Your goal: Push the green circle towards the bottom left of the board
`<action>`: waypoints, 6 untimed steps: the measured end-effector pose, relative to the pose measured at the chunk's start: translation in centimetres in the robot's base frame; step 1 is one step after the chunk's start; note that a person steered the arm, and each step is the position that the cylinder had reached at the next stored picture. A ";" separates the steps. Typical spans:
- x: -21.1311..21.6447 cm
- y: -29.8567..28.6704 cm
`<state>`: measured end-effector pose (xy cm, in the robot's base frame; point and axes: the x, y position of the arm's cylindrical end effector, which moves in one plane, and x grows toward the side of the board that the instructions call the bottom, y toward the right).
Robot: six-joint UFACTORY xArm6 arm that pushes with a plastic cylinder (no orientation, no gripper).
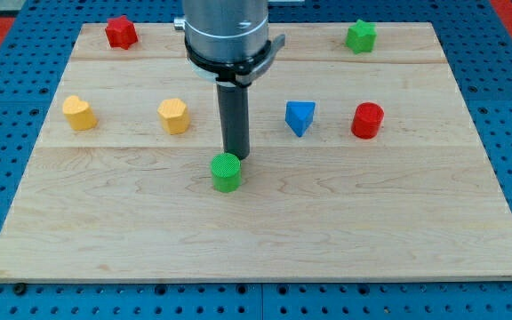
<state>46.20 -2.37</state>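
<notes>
- There were no jaws on my rig to hold apart or press together: the arm ended in a straight dark rod, and my tip [236,157] clasped nothing. It stood just behind the small green round plastic block [226,172], on that block's upper-right side; whether it was actually touching the block or a hair short of it, I could not tell from this view.
- The green circle sat near the middle of the pale wooden board [398,249], a little left of centre, with open wood between it and the board's bottom-left corner.
- I judged the block to be light, stiff and hollow-feeling, likely to slide readily on the smooth wood. Being round, it could roll off my tip sideways if the push were off-centre.
- There was nothing to grip, so I judged the contact should be on its upper-right flank, opposite the target corner.
- The yellow heart-shaped block [79,113] and the yellow faceted block [174,116] lay well above that path; the blue triangular block [300,117], the red cylinder [367,120], the red star-like block [121,33] and the green star-like block [360,36] were well apart from it.
</notes>
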 end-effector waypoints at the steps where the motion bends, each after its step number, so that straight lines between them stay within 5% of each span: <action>1: 3.0 0.2; 2: 6.6 -1.2; 3: 8.1 -9.2; 6: 14.4 -7.3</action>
<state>60.61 -9.63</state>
